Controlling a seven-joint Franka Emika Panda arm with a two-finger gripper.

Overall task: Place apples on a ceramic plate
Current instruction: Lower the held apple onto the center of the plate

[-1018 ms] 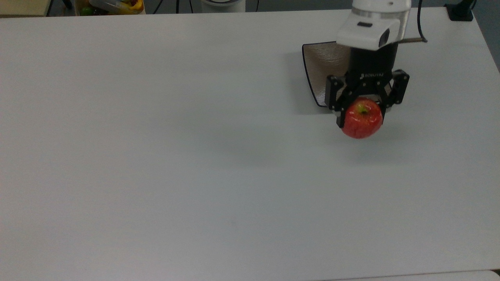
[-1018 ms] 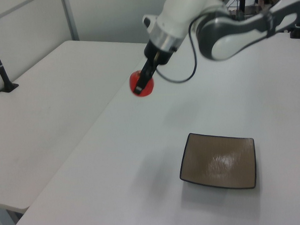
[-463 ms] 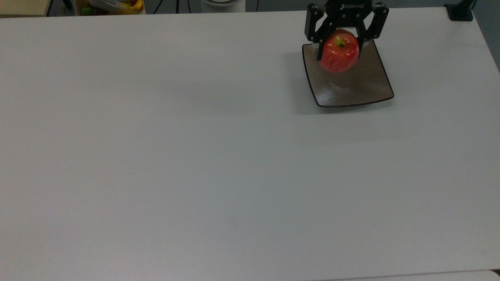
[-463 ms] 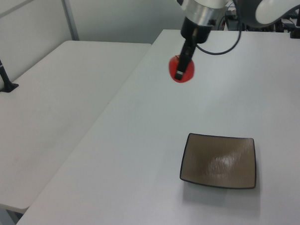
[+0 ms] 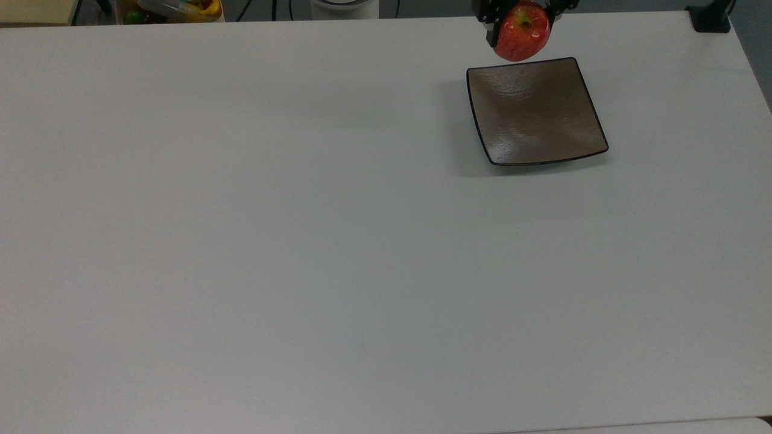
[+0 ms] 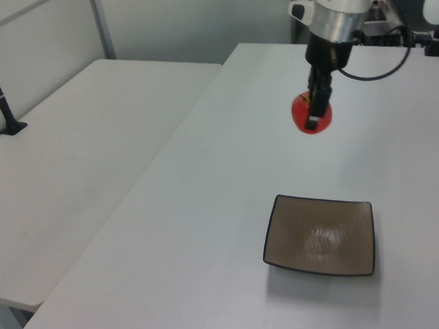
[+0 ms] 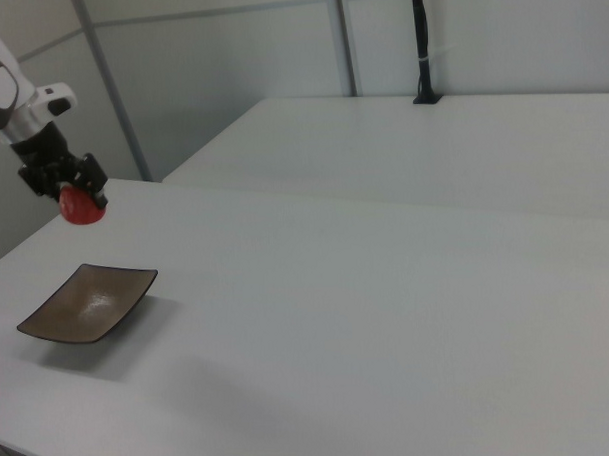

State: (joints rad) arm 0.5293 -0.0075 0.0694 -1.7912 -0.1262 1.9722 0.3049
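A small glossy red apple (image 5: 522, 34) with a yellow-green stem patch hangs in the air, and my gripper (image 5: 522, 18) is shut on it. In the left view the apple (image 6: 305, 114) is well above the table, beyond the plate's far edge. The square brown-grey ceramic plate (image 5: 537, 114) lies flat on the white table with nothing on it. The left view shows the plate (image 6: 319, 235) near the front, and the right view shows the plate (image 7: 87, 302) below the apple (image 7: 80, 207) and gripper (image 7: 71, 183).
The white table (image 5: 301, 241) spreads wide to the top view's left of the plate. A box of colourful items (image 5: 172, 9) sits off the table's far left corner. A black post (image 5: 711, 15) stands at the far right corner. A second white table (image 6: 74, 163) adjoins.
The gripper has carried the apple from the plate's near side, across it, to above its far edge, and has risen.
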